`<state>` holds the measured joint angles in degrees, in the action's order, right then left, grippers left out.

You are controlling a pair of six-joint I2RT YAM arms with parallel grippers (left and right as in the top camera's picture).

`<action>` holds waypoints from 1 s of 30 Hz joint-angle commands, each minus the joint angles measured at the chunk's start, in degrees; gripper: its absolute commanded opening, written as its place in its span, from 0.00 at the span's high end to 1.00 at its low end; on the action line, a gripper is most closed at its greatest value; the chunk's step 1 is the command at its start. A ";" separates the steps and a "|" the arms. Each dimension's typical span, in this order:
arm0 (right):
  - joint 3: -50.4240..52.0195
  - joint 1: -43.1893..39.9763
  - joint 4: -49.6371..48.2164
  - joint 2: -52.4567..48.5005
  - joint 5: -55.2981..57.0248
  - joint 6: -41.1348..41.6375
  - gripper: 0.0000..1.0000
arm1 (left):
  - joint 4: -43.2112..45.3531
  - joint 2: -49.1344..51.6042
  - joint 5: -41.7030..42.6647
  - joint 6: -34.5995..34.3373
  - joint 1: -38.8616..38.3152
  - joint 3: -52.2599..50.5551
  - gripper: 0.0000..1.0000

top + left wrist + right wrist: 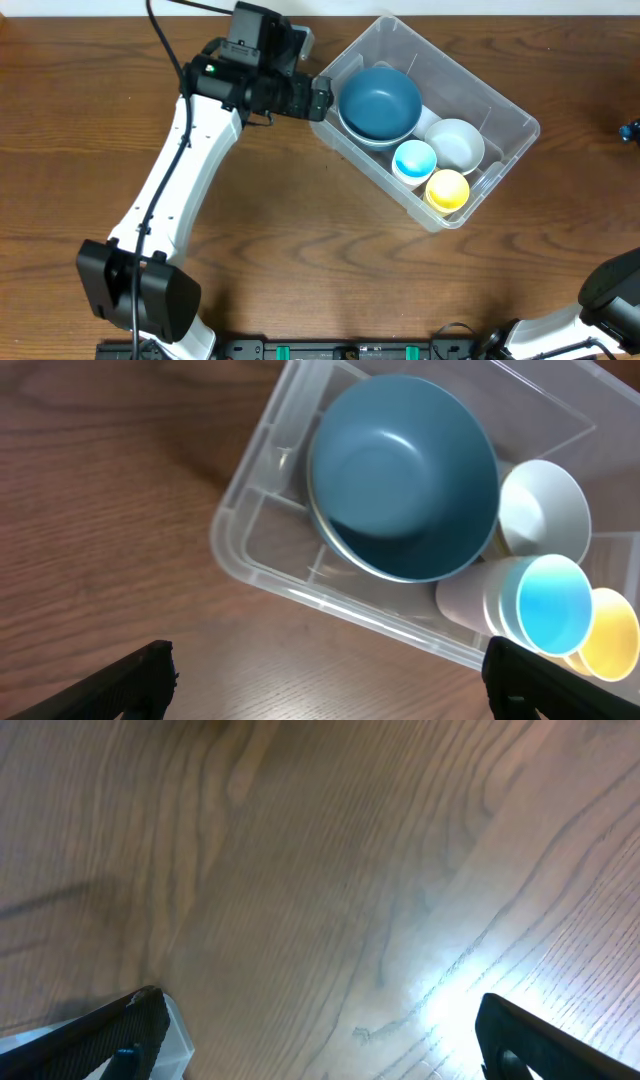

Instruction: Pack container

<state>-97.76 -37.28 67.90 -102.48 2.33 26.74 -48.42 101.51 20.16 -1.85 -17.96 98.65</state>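
Observation:
The container (470, 76) is a clear rectangular bin lying askew at the upper right of the table. Inside it are a large blue bowl (380, 100), a white cup (455, 143), a light-blue cup (414, 160) and a yellow cup (447, 188). My left gripper (322, 100) hovers just outside the bin's left end, beside the bowl. In the left wrist view this gripper (330, 690) is open with only wood between its fingers, and the bin's rim (250, 560) and the bowl (405, 475) lie ahead. My right gripper (330, 1045) is open over bare wood.
The right arm's base (610, 290) sits at the lower right corner. A small blue object (630, 130) shows at the right edge. A pale translucent corner (175, 1030) lies beside the right gripper's left finger. Brown wood tabletop surrounds the bin.

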 commanded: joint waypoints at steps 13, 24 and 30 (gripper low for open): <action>0.26 -0.28 0.02 -0.13 0.24 0.66 0.01 | -7.04 -0.09 -3.52 0.13 0.57 0.68 0.02; 0.26 -0.28 0.00 -0.13 0.26 0.63 0.01 | -8.07 -0.09 -3.54 2.27 0.87 0.68 0.02; 0.26 -0.28 0.02 -0.13 0.24 0.63 0.01 | -6.05 -0.02 -3.28 2.29 0.92 0.68 0.02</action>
<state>-97.76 -37.28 67.90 -102.50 2.33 26.74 -55.44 101.51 17.56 -0.78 -17.52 98.65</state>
